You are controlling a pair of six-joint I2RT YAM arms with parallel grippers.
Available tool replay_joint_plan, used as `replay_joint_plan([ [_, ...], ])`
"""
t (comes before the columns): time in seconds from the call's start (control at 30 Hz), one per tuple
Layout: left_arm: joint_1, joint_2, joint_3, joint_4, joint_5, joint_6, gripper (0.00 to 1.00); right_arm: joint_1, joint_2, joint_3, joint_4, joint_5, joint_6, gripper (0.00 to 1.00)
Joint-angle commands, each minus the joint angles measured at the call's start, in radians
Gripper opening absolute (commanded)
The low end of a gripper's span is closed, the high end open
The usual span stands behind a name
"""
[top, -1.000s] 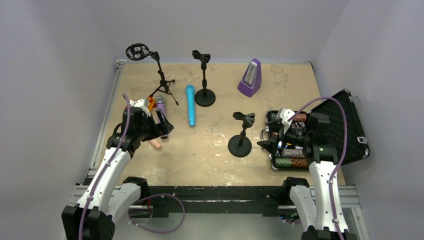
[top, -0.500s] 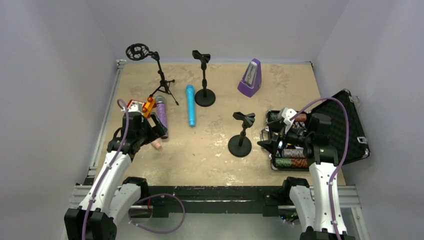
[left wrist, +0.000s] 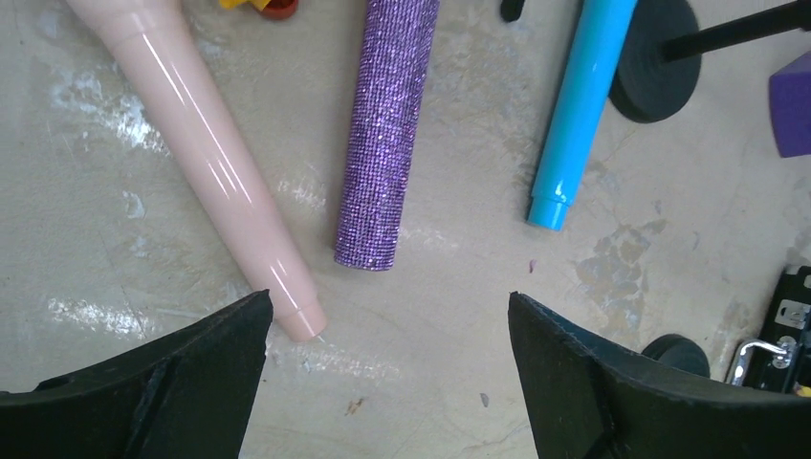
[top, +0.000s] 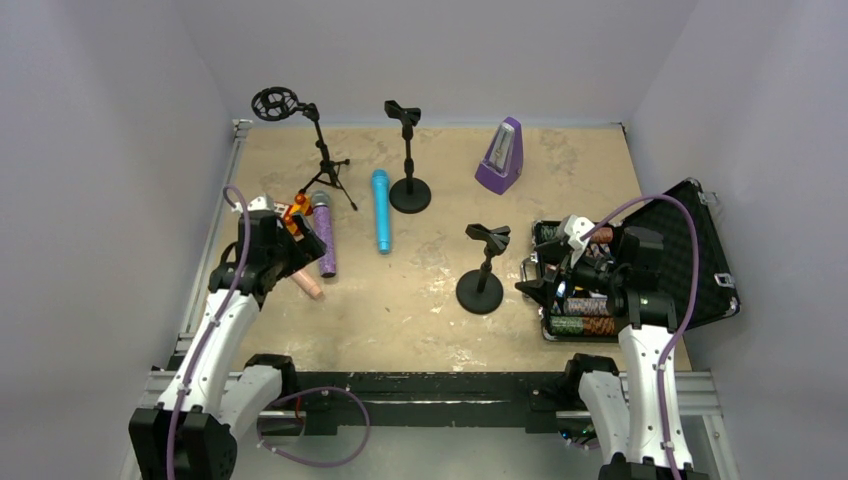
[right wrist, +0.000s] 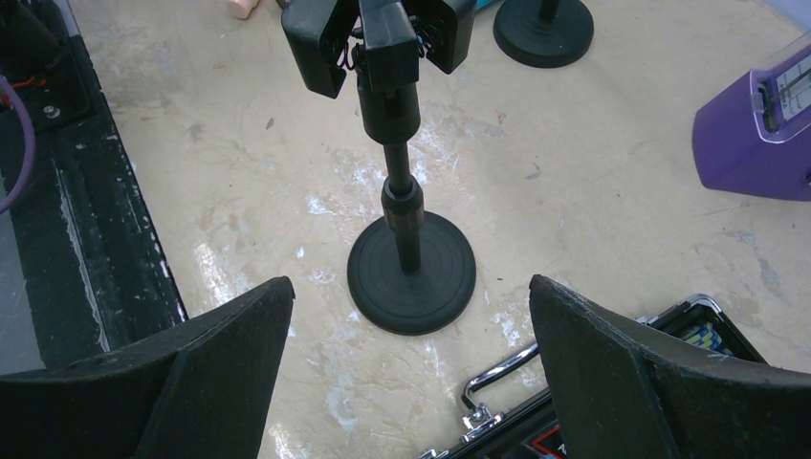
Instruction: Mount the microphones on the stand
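While both claws stand wide apart with nothing between them, the three microphones lie flat on the left half of the table (top: 560,180). The left gripper (left wrist: 387,325) hangs over the near ends of the pale pink microphone (left wrist: 206,143) and the glittery purple microphone (left wrist: 387,134), which lie side by side but apart there. The sky-blue microphone (left wrist: 579,105) lies further right, near the back stand (top: 409,170). The right gripper (right wrist: 409,287), at the open black case (top: 690,250), faces the nearer stand (right wrist: 411,273), upright on its round base.
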State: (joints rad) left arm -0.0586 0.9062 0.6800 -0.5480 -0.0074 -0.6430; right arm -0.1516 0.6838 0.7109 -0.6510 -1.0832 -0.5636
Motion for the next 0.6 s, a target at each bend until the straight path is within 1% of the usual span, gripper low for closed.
replay_joint_plan([
  [0.0, 0.012, -0.018, 0.129, -0.026, 0.002, 0.022, 0.97, -0.006, -0.013, -0.003, 0.011, 0.000, 0.010, 0.97],
  [0.1, 0.011, -0.047, 0.187, -0.049, 0.003, 0.043, 0.98, -0.006, -0.013, -0.002, 0.011, -0.001, 0.010, 0.97],
  [0.2, 0.012, -0.082, 0.213, -0.050, -0.007, 0.065, 1.00, -0.007, -0.012, -0.001, 0.011, -0.001, 0.010, 0.97],
  [0.37, 0.011, -0.101, 0.206, -0.070, -0.024, 0.118, 1.00, -0.008, -0.015, -0.001, 0.011, 0.000, 0.008, 0.97],
  [0.57, 0.012, -0.111, 0.150, -0.067, -0.032, 0.140, 1.00, -0.009, -0.011, -0.003, 0.012, 0.000, 0.008, 0.97],
])
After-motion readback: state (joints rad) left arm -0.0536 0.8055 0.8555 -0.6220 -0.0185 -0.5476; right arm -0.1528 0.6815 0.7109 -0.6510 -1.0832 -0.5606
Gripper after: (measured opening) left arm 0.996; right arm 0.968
